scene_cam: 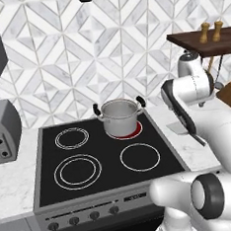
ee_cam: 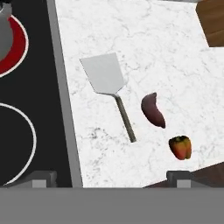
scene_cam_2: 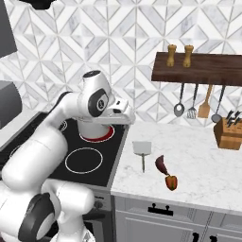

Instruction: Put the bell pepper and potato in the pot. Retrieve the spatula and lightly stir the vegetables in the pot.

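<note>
Your end effector (ee_cam: 111, 179) hangs above the desk (ee_cam: 175, 52) with its fingers spread wide and nothing between them, looking down on the three things you still have to move.

Nearest the desk's front edge lies the bell pepper (ee_cam: 180, 147), small, glossy and rounded. If you close on it off-centre it may squirt out of the tips and roll, and the edge is close enough that a nudge could send it off.

Just beyond it is the potato (ee_cam: 153, 110), a dark, curved, elongated one. It sits near the pepper without touching it, so a wide descent on either could bump the other and shift it.

Beside the potato lies the spatula (ee_cam: 106, 84), blade towards the wall and handle towards you. It lies flat and thin on the desk, so the fingertips could scrape the marble or skid off the handle.

Farthest, the pot (scene_cam: 120, 116) stands on the rear burner (ee_cam: 16, 48), which glows red. A careless drop from height could bounce a vegetable off the rim, and a hard stir could slide the pot.
</note>
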